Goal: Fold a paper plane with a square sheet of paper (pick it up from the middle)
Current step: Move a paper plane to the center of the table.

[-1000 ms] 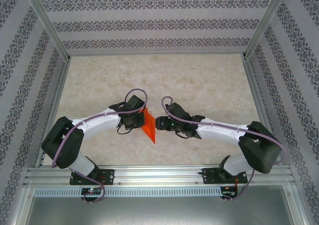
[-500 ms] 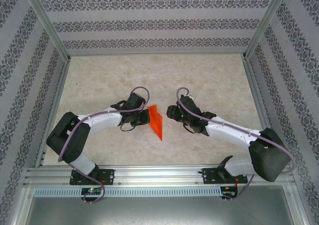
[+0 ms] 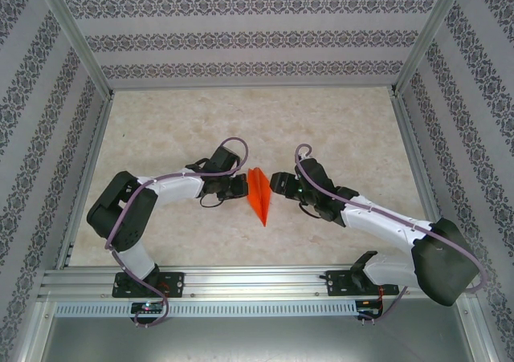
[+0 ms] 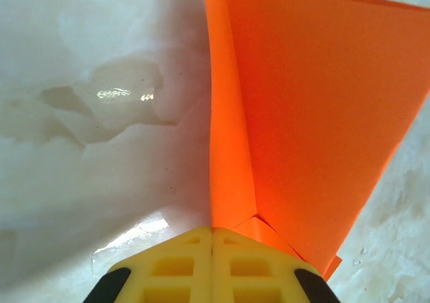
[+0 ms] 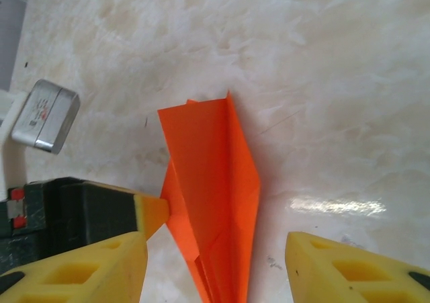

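Item under inspection: the narrow, pointed bright orange paper plane (image 3: 259, 195), folded with a centre crease. It sits between the two arms over the marbled beige table (image 3: 337, 129); contact with the surface cannot be confirmed.

The left gripper (image 4: 212, 232) is fully closed, its yellow fingers pinching one edge of the plane. The right gripper (image 5: 215, 246) stands parted and empty, both fingers on one side of the plane.

Assessment: folding appears nearly complete. The next move likely calls for the right jaws to close squarely on the crease without crushing the wings.
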Tool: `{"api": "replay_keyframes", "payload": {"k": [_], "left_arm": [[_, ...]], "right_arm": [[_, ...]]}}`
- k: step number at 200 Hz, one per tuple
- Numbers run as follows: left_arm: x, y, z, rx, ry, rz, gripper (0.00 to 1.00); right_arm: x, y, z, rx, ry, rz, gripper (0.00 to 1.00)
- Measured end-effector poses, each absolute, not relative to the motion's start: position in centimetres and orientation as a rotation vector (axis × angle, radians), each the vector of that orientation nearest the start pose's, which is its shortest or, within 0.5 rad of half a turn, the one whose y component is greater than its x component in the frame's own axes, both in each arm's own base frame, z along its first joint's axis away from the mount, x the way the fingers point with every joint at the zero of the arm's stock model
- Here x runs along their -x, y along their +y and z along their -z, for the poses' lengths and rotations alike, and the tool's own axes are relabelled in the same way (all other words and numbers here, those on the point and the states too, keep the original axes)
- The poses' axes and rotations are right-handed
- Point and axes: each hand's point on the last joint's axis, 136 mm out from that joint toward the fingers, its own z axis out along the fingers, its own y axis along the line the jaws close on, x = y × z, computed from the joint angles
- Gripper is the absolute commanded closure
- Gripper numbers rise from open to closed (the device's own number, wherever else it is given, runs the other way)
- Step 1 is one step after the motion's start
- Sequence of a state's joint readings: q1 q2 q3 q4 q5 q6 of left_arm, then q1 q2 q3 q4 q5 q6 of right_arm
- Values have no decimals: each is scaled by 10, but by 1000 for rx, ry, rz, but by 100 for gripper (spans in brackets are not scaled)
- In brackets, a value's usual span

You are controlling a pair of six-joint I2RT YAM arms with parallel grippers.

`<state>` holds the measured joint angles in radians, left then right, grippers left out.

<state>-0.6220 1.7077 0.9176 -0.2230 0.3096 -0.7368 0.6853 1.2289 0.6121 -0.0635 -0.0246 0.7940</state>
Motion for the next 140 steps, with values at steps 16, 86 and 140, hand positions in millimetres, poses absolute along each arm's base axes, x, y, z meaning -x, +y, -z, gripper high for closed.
{"api": "replay_keyframes", "payload": {"k": [16,86,140], "left_arm": [[-292,-274,-41,35,2782,837,98],[-292,-273,-41,29,2783,843,98],[-291,-271,-40,36,2791,854,98]], "right_arm": [[-272,236,-114,-91,2388,-825,46],[-254,274,-92,51,2499,-870,45],[-253,288,-89,105,2521,-877,45]]}}
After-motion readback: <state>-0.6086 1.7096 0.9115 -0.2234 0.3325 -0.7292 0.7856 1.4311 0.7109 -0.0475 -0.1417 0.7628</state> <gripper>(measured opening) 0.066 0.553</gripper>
